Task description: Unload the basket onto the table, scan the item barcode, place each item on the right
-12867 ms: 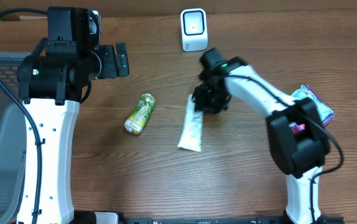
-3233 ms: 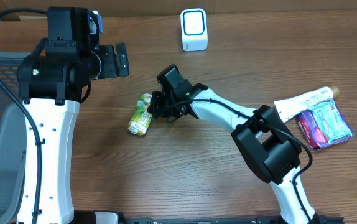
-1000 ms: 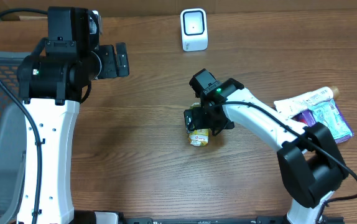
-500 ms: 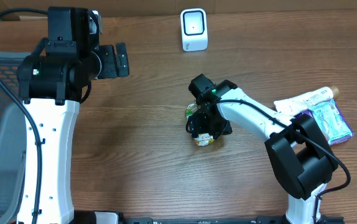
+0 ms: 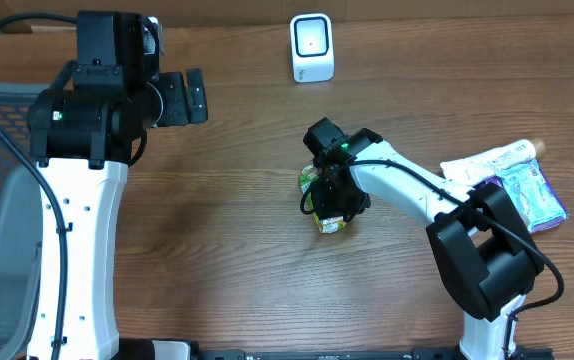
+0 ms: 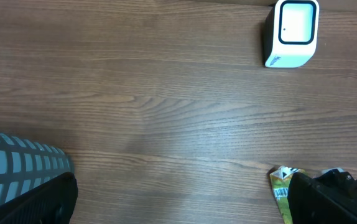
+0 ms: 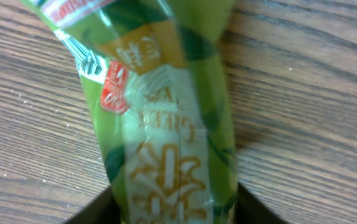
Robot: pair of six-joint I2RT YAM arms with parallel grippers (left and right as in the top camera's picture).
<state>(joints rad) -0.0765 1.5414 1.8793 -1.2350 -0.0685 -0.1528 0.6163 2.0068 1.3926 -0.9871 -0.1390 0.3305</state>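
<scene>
Green packet [image 7: 166,124] flat on table [image 5: 217,250], clamped between right claw [image 5: 333,206] 2 fingers [image 7: 94,214].

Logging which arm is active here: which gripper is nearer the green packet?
Right. The right gripper is on the green packet, jaws against both its sides; the left gripper hangs well away, off to the robot's left.
</scene>
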